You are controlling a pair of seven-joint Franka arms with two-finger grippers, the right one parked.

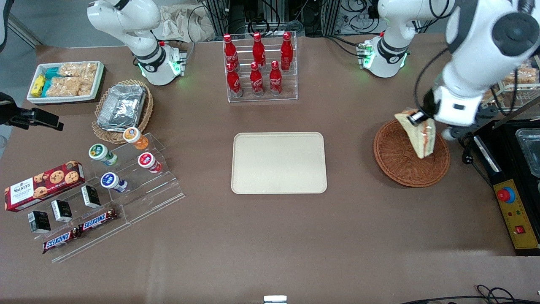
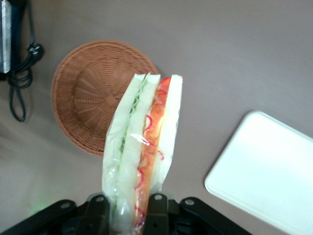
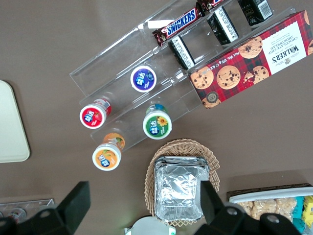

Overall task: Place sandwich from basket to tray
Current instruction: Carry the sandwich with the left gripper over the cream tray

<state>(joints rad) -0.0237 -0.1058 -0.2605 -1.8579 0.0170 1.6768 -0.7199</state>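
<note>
Clearly the gripper (image 1: pixel 417 117) is clamped on the sandwich (image 1: pixel 419 135), pinching one end of the wrapped wedge so that the rest hangs down from the fingers (image 2: pixel 155 208). It hangs in the air over the basket (image 1: pixel 396 166), above the rim at about one o'clock from the basket's centre in the front view, and does not seem to touch the wicker. The tray (image 1: pixel 279 162) lies flat and bare near the middle of the table, well apart from the basket, at about nine o'clock from it in that view.

The step in hand, I judge, is the carry toward the tray. To do it well, keep the height until the hanging tip has passed the rim, then travel slowly, since a dangling wedge can swing or slip in its film. Lower over the tray's middle, let the tip touch down first, and only then release.
</note>
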